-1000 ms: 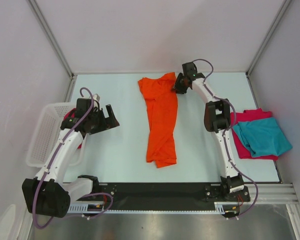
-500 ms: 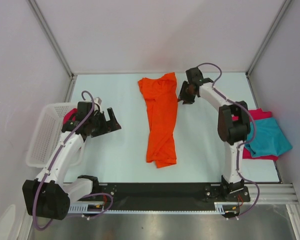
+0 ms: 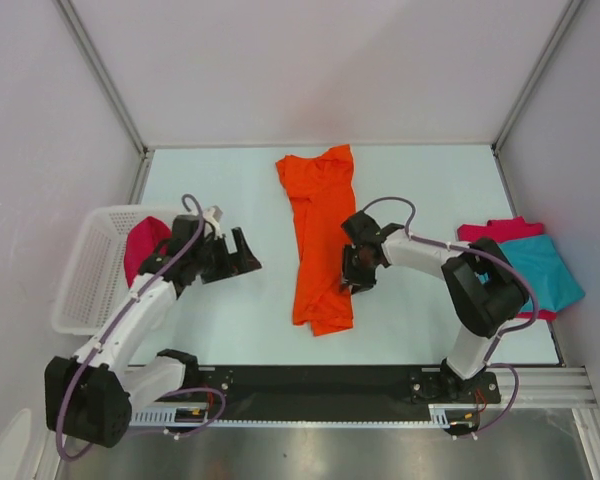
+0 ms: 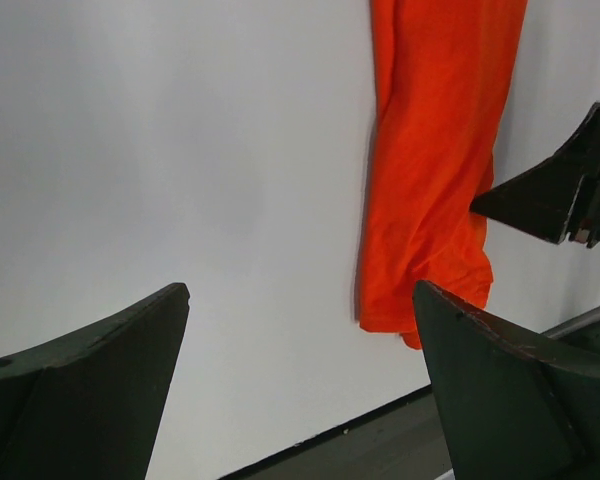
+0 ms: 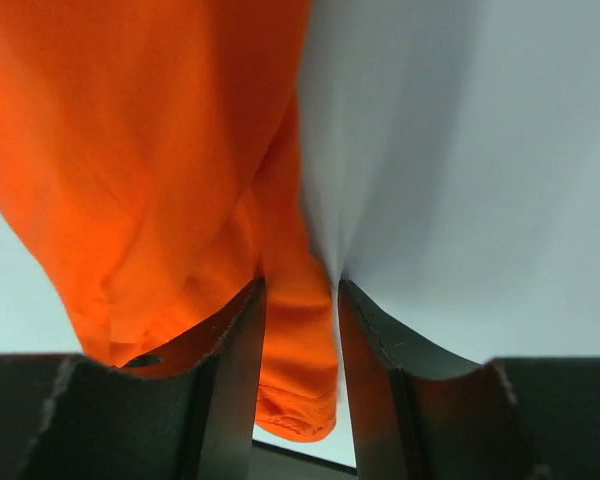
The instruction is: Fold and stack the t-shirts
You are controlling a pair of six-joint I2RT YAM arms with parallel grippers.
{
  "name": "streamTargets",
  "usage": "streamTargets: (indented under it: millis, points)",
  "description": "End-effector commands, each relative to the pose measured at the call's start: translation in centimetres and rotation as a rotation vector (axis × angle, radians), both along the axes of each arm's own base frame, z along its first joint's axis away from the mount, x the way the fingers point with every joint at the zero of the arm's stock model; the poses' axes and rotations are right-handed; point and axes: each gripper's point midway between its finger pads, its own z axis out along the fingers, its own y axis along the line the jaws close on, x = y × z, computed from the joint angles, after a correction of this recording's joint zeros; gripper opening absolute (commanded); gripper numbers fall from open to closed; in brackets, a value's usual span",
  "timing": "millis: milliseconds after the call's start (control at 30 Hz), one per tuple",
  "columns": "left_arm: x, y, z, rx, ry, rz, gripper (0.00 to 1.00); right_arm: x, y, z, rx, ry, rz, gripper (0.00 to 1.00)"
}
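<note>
The right gripper (image 3: 357,270) sits at the right-hand edge of the orange t-shirt (image 3: 322,235), toward the shirt's near end. In the wrist view its two fingers (image 5: 230,380) stand only a narrow gap apart, and a folded ridge of the orange cloth fills that gap. Whether they actually pinch the cloth cannot be told. The right arm reaches the shirt from its right, bent low over the table (image 3: 230,190).

The left gripper (image 3: 245,255) hangs to the left of the orange t-shirt, apart from it, level with the shirt's lower half. Its jaws are spread wide, with nothing between them but bare table surface. In its wrist view the shirt's near end lies beyond the fingertips.

The orange t-shirt lies flat as a long, narrow strip running away from the arm bases. Its far end is broader and its near end is bunched into a rumpled hem.

Well to the left of the orange t-shirt, behind the left arm, stands a white mesh basket (image 3: 85,280) with a crimson t-shirt (image 3: 143,245) crumpled inside, against its far right corner.

Well to the right of the orange t-shirt lies a teal t-shirt (image 3: 540,275), folded on top of a pink-red t-shirt (image 3: 495,232) whose edges show at the far and near sides.
</note>
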Motion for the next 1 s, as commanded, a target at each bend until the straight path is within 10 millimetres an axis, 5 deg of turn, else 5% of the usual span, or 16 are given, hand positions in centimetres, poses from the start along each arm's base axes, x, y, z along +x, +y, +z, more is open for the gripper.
streamTargets:
  millis: [0,233,467,967]
  points:
    - [-0.9,-5.6,-1.4,-0.041,0.002,-0.118,1.0,-0.5,0.4,1.7,0.039,-0.05,-0.029,0.41]
    - [-3.8,-11.5,-4.5,-0.042,0.086,-0.217,1.0,-1.9,-1.0,2.7,0.032,-0.073,-0.026,0.41]
    - [-7.9,-16.1,-5.2,-0.017,0.12,-0.312,1.0,-4.1,-1.8,2.8,0.064,-0.071,-0.037,0.4]
    - [-13.5,-20.7,-6.9,-0.038,0.193,-0.408,1.0,-5.1,-2.3,2.7,0.087,-0.073,-0.046,0.39]
